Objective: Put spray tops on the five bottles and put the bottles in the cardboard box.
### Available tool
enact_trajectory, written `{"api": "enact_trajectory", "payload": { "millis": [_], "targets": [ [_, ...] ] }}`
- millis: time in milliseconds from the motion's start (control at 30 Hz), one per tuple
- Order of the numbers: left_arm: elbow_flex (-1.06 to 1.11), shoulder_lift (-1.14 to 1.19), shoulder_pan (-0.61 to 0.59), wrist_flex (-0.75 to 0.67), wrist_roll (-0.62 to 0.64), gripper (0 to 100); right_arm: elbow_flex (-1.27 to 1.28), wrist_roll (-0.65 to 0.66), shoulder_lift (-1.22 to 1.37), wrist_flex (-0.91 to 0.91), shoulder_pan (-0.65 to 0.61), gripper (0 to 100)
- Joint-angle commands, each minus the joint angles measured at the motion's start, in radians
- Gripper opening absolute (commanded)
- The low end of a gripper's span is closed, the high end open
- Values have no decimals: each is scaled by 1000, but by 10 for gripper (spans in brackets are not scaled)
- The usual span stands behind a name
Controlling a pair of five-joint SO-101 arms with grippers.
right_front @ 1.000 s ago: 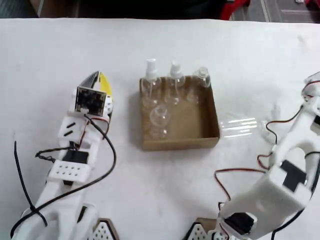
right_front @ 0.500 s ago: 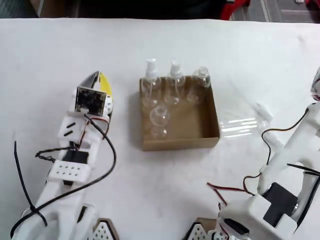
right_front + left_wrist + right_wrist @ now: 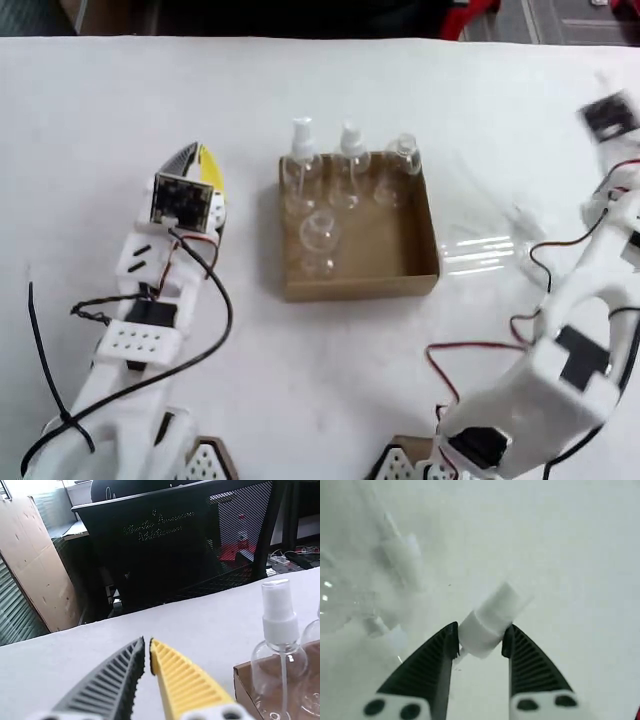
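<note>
The cardboard box (image 3: pixel 425 215) stands mid-table with several clear bottles in it. Two at its far wall wear white spray tops (image 3: pixel 301 135), and the bottle (image 3: pixel 403 157) beside them and the near one (image 3: pixel 319 233) have open necks. Another clear bottle (image 3: pixel 478 252) lies on the table right of the box, with a loose spray top (image 3: pixel 524 220) beside it. My right gripper (image 3: pixel 480 630) is shut on a white spray top (image 3: pixel 492 615) above the table, with the second top (image 3: pixel 402 555) and the lying bottle (image 3: pixel 332 605) off to one side. My left gripper (image 3: pixel 147 652) is shut and holds nothing, left of the box (image 3: pixel 245 680).
White cloth covers the table (image 3: pixel 330 90), with open room in front of and behind the box. The right arm (image 3: pixel 560 370) rises along the right edge. A black chair (image 3: pixel 175 540) and a cardboard sheet (image 3: pixel 30 565) stand beyond the far edge.
The right arm folded down, then swung up and out toward the far right edge. The left arm and the box have not moved.
</note>
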Motion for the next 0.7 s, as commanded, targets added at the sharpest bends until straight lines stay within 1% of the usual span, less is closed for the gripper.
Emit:
{"api": "enact_trajectory", "payload": {
  "millis": [0,67,133,233,300,333,400,467,500,600,667],
  "targets": [
    [-8,-2,10,-25,-8,24,-14,210,128,-91,24,21],
    [-8,-2,10,-25,-8,24,-14,295,200,-153,25,21],
    [-8,-2,10,-25,-8,24,-14,339,260,-202,24,18],
    [-8,-2,25,-25,-9,24,-15,344,309,-249,21,21],
    [-2,-2,25,-25,-9,24,-15,341,303,-246,21,26],
    [0,-2,25,-25,-9,24,-14,341,297,-246,21,45],
    [0,-2,25,-25,-9,24,-8,339,291,-245,18,115],
    [0,-2,25,-25,-9,24,-8,339,286,-225,18,184],
    [0,-2,25,-25,-9,24,-14,339,285,-203,16,204],
    [0,-2,25,-25,-9,24,-29,338,259,-125,4,203],
    [0,-2,25,-25,-9,24,-51,288,232,-58,-7,187]
  ]
}}
